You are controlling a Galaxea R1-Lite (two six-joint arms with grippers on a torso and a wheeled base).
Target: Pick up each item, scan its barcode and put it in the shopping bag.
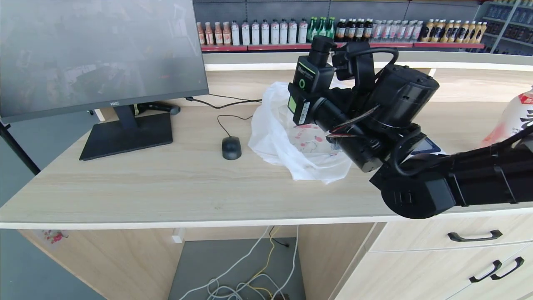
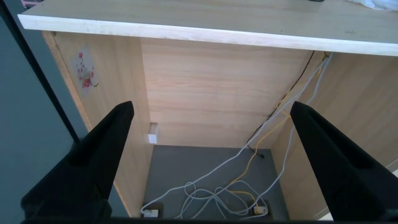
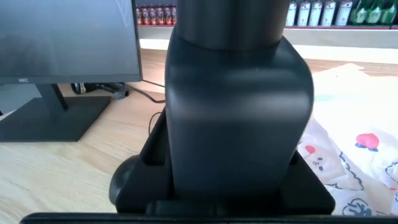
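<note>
Right gripper (image 1: 318,110) is clamped on a black bottle, which is held up just over the white shopping bag (image 1: 283,146) lying on the counter (image 1: 166,187). Left gripper (image 2: 211,107) is spread wide with nothing in it, parked in front of the counter. A bottle (image 1: 516,116) is seen at the counter's right edge.

The right arm (image 1: 416,175) hides much of the shopping bag (image 1: 275,137), so I can't make out its contents. A bottle (image 1: 516,116) is cut off at the edge. Beyond the left gripper (image 2: 211,106)'s spread jaws, a white scrap (image 2: 380,3) is cropped.
</note>
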